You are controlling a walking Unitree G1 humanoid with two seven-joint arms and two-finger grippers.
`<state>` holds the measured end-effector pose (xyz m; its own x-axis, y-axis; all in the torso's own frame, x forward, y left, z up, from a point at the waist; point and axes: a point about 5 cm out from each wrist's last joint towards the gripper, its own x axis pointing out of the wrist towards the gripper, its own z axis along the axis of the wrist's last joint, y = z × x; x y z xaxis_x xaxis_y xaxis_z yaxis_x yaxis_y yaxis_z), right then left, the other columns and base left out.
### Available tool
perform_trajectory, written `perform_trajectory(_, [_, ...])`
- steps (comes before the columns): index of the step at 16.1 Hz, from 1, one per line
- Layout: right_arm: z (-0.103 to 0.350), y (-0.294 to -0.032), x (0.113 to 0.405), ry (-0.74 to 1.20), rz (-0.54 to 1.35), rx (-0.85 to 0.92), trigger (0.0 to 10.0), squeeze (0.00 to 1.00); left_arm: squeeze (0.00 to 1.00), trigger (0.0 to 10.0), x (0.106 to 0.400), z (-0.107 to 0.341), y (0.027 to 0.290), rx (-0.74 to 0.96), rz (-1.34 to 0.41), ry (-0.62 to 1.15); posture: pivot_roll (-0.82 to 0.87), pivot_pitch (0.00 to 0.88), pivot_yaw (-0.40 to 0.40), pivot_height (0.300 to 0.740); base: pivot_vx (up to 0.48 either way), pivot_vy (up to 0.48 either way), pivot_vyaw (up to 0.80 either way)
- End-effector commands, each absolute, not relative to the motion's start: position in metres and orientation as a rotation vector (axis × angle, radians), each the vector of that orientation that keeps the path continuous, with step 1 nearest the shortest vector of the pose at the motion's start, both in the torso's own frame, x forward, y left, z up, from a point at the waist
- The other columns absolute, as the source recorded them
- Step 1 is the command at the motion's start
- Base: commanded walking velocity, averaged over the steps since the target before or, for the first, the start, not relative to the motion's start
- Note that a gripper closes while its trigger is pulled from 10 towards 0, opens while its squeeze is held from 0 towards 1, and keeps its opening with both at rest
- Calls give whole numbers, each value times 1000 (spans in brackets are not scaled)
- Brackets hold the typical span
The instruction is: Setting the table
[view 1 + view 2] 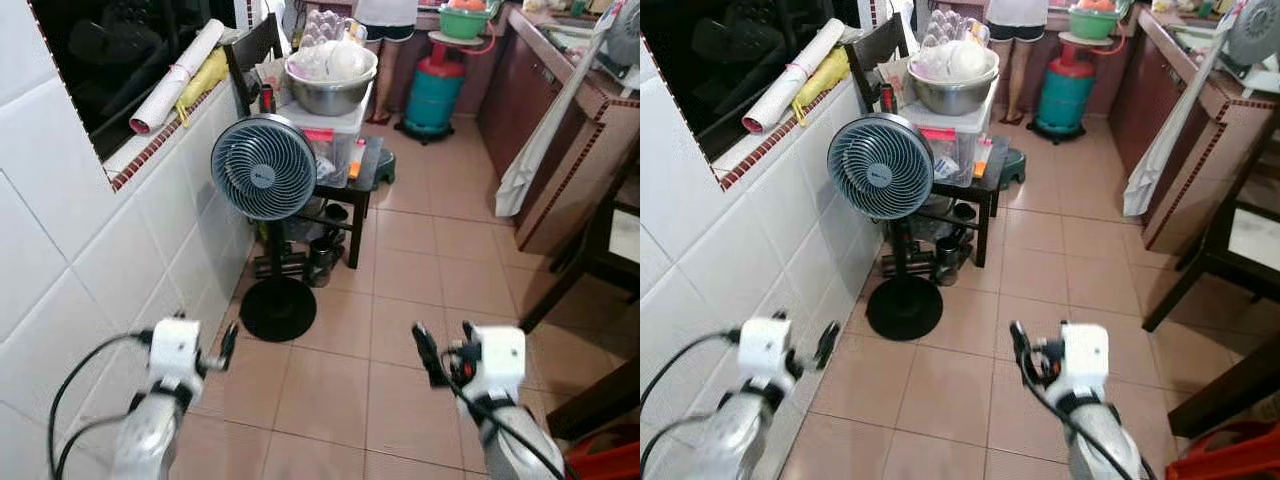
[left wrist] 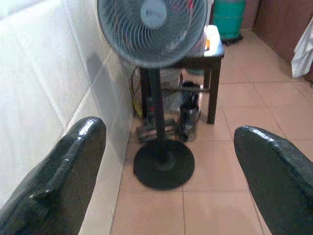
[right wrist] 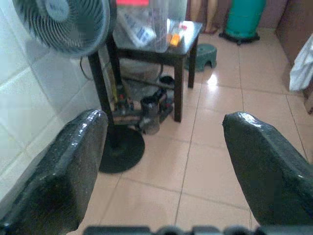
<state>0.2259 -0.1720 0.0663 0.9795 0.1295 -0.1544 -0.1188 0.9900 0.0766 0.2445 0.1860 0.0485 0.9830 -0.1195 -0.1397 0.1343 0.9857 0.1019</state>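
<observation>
Both arms are raised low in front of the robot over a floor of pale orange tiles (image 1: 420, 250). The left pincer (image 1: 228, 345) has its two black fingers spread wide with nothing between them, as the left wrist view shows; it hangs close beside the white tiled wall (image 1: 90, 230). The right pincer (image 1: 428, 352) is likewise wide and empty, over bare tiles.

Ahead of the left pincer stands a grey round pedestal fan (image 1: 264, 167) on a black disc base (image 1: 278, 308), hard against the wall. Just behind the fan is a dark wooden chair (image 1: 358, 195); it carries a clear plastic storage box (image 1: 335, 140) topped by a large steel bowl (image 1: 331, 85) heaped with white items. Dark jugs and clutter sit on the floor under that chair.

Ahead of the right pincer the tiled floor runs open toward a teal gas cylinder (image 1: 436, 90) and a person's legs (image 1: 383, 60) at the far end. To the right of that pincer, a brown cabinet edge (image 1: 560, 170) with a white cloth (image 1: 535, 150) draped down it and dark chair legs (image 1: 560, 285) narrow the passage.
</observation>
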Motion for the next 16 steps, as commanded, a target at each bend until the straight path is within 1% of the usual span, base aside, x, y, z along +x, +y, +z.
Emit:
perform_trajectory(1, [64,-176,227,163,100,64,10000,0,0,10000,249,51,186,132,-127,120,11,0,4,740,0,0,0])
perform_trajectory(3, [63,-172,231,158,100,68,10000,0,0,10000,256,57,183,151,-137,91,14,0,6,740,0,0,0])
perform_trajectory(4, [60,-165,233,151,120,86,10000,0,0,10000,259,60,184,172,-134,74,29,0,17,740,0,0,0])
perform_trajectory(8, [58,-156,240,133,131,115,10000,0,0,10000,266,66,188,211,-130,46,47,0,35,740,0,0,0])
perform_trajectory(12, [58,-154,250,117,132,118,10000,0,0,10000,273,68,182,214,-136,21,51,0,27,740,0,0,0])
perform_trajectory(16, [61,-160,258,99,138,105,10000,0,0,10000,276,68,179,205,-115,8,57,0,5,740,0,0,0])
